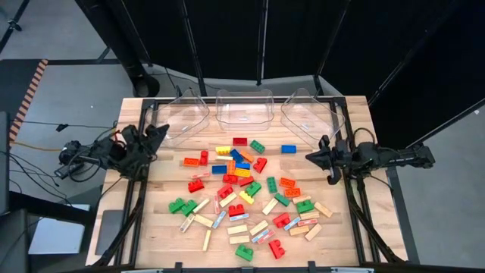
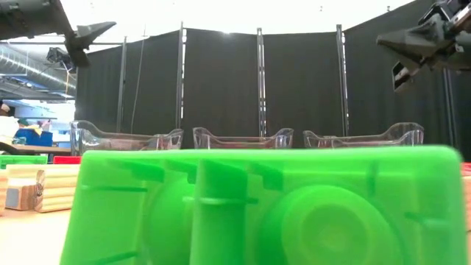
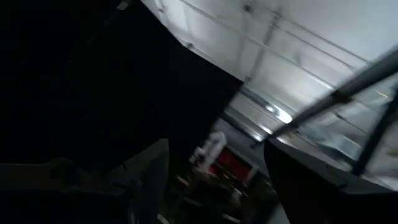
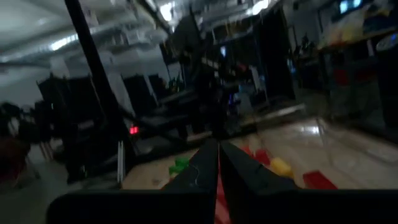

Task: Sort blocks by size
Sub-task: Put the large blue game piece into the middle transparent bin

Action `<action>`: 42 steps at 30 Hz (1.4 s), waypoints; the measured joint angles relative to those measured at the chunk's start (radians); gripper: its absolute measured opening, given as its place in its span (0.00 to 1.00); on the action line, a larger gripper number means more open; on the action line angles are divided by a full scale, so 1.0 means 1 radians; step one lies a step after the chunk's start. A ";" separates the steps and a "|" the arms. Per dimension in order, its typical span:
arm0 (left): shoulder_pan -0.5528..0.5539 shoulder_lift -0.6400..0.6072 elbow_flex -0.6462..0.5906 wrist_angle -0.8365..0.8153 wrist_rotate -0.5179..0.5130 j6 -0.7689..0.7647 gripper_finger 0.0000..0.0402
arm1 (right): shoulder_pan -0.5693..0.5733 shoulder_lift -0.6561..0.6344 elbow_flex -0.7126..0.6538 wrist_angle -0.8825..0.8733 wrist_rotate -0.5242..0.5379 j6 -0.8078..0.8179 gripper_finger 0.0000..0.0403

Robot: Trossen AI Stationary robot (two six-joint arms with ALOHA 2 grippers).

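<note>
**Across the wooden table, blocks loose, both arms high**

On the table (image 1: 151, 220), scattered between the two arms: blocks (image 1: 246, 186) in red, green, blue, yellow, orange, plus tan wooden bars. Along the far edge, just beyond them, three clear bins (image 1: 245, 108) side by side. At the left edge, raised off the table, left gripper (image 1: 157, 135), fingers spread wide, holding nothing. At the right edge, likewise raised, right gripper (image 1: 311, 155), fingers pressed together, empty. Blocking most of the low view: one green brick (image 2: 265, 206).
</note>
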 joint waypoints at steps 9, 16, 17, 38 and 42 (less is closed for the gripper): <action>0.000 0.000 0.000 -0.021 -0.066 -0.002 0.67 | 0.000 0.000 0.000 -0.057 0.004 -0.033 0.07; 0.000 0.000 0.000 -0.021 -0.066 0.003 0.67 | 0.000 0.003 0.000 -0.141 0.028 -0.049 0.07; 0.000 0.000 0.000 -0.021 -0.065 0.003 0.67 | 0.000 0.006 0.000 -0.138 0.041 -0.057 0.07; 0.000 0.000 0.000 -0.022 -0.063 0.003 0.67 | 0.005 0.123 0.015 0.145 -0.026 0.130 0.06; 0.000 0.000 0.000 -0.022 -0.063 0.003 0.67 | 0.005 0.161 0.178 0.202 -0.020 -0.059 0.05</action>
